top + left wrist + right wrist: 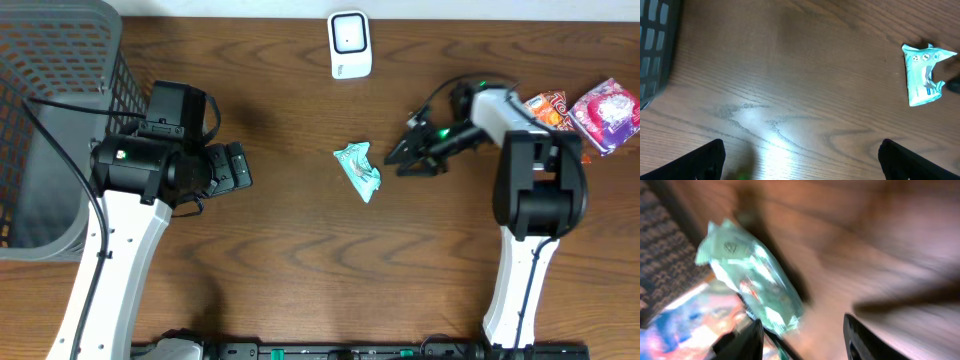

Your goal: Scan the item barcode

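Note:
The item, a crumpled teal packet (358, 170), lies on the wooden table near its middle. A white barcode scanner (350, 44) stands at the table's far edge, above the packet. My right gripper (397, 162) is just right of the packet, open, with nothing between its fingers. The right wrist view is blurred: the teal packet (747, 280) sits beyond the jaws, close to the left finger (747, 342), and bare wood shows in the gap of the gripper (802, 340). My left gripper (238, 166) is wide open over bare table (802, 165), and the packet (924, 75) appears far off at its right.
A grey mesh basket (50, 120) fills the left end of the table, its corner showing in the left wrist view (655, 45). Orange and pink snack packets (590, 115) lie at the far right, behind the right arm.

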`<action>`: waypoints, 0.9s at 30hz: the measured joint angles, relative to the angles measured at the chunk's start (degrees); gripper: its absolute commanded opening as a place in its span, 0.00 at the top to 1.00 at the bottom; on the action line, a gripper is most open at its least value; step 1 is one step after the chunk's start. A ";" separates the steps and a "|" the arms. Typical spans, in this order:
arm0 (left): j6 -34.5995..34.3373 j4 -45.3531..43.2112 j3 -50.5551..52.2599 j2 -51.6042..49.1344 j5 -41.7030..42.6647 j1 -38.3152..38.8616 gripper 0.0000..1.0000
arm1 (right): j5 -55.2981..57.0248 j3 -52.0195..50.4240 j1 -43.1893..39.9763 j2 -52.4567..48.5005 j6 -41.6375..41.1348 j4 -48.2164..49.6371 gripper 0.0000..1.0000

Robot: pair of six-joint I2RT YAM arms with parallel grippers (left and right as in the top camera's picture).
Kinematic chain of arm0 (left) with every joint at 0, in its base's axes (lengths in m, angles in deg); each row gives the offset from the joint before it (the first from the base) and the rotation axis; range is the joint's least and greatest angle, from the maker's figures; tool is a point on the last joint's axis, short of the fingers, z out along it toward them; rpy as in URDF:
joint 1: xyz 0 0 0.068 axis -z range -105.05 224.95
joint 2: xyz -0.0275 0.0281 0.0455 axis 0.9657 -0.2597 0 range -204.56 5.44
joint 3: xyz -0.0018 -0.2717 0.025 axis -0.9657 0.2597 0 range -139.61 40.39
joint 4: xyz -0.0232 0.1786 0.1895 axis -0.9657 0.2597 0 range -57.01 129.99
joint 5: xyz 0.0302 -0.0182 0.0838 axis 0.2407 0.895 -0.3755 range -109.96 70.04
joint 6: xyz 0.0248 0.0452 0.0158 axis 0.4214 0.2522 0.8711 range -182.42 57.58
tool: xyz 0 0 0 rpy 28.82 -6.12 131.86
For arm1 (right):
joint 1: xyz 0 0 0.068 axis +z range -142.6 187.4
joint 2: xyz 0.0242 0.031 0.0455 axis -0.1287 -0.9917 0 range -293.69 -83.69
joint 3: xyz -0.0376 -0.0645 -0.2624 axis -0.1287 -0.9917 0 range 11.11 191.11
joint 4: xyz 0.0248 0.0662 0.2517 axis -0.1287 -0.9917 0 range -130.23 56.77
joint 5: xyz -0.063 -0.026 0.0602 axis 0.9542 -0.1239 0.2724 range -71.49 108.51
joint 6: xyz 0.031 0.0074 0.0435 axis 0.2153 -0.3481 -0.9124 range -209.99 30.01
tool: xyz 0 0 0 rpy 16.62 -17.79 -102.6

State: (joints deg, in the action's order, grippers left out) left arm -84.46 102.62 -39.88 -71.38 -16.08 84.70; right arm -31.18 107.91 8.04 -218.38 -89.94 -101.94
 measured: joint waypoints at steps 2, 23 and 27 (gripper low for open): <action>0.00 0.00 0.00 0.00 0.00 0.00 0.02 | 6.29 3.43 -0.66 1.33 -0.07 -3.52 0.53; -0.02 0.00 0.00 0.00 0.00 0.00 0.02 | 51.30 4.61 30.18 12.81 -0.83 4.76 0.50; 0.00 0.02 0.00 0.00 0.02 0.00 0.02 | 59.19 0.26 34.32 12.81 -2.82 9.66 0.52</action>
State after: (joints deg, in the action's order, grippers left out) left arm -84.46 102.64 -39.88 -71.38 -16.06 84.70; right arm 28.01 108.17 42.36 -205.58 -92.76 -92.28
